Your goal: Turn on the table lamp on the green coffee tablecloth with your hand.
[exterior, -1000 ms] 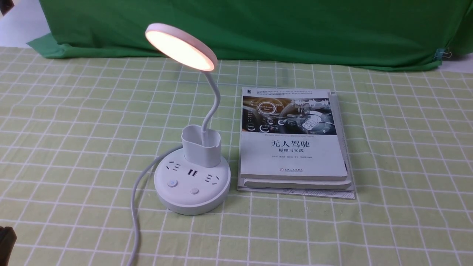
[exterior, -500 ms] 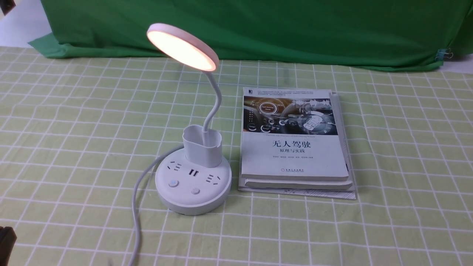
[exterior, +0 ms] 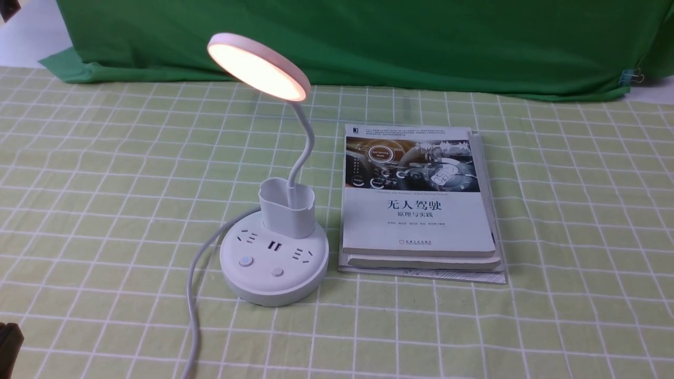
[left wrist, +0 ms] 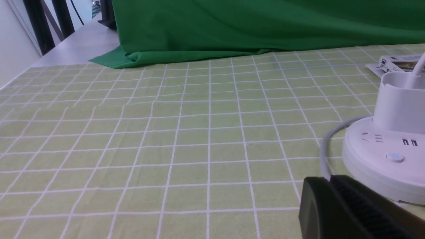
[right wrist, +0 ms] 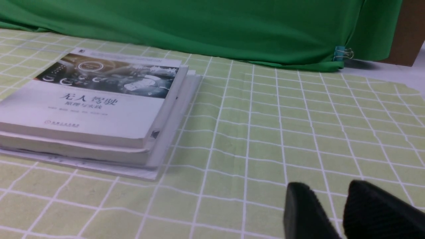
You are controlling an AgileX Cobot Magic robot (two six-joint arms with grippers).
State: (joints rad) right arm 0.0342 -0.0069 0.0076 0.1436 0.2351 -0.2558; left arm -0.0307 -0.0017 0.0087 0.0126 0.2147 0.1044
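The white table lamp (exterior: 274, 252) stands on the pale green checked tablecloth (exterior: 105, 184), left of centre. Its disc head (exterior: 258, 66) glows warm orange. Its round base carries sockets and two buttons (exterior: 245, 261). In the left wrist view my left gripper (left wrist: 330, 179) is shut and empty, low over the cloth, just short of the lamp base (left wrist: 382, 159) and its white cord (left wrist: 327, 142). In the right wrist view my right gripper (right wrist: 332, 189) is open and empty over bare cloth, to the right of the books.
A stack of books (exterior: 418, 200) lies just right of the lamp, also in the right wrist view (right wrist: 93, 106). The lamp cord (exterior: 192, 295) runs to the front edge. A dark green backdrop cloth (exterior: 368, 42) hangs at the back. A black arm part (exterior: 8, 345) shows bottom left.
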